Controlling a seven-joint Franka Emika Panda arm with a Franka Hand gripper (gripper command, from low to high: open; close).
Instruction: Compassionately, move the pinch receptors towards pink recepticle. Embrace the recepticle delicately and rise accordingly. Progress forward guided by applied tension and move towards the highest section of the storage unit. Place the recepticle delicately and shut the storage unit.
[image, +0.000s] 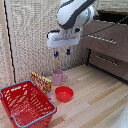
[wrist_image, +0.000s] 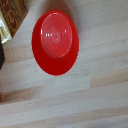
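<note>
The pale pink mug, the recepticle (image: 58, 76), stands upright on the wooden floor near the back wall, its handle towards the exterior view's right. My gripper (image: 62, 52) hangs well above it on the white arm. Its blue-tipped fingers (image: 68, 51) are apart, open, with nothing between them. The dark brown storage unit (image: 120, 50) is at the exterior view's right. Its uppermost drawer (image: 107, 31) has a long silver bar handle and seems to stick out further than the lower drawer (image: 111, 65). The wrist view shows neither the mug nor my fingers.
A shallow red bowl (image: 64, 93) (wrist_image: 55, 42) lies just in front of the mug and shows in the upper part of the wrist view. A yellow-orange box (image: 41, 81) (wrist_image: 10, 20) stands beside the mug. A big red plastic basket (image: 27, 103) sits at the exterior view's lower left.
</note>
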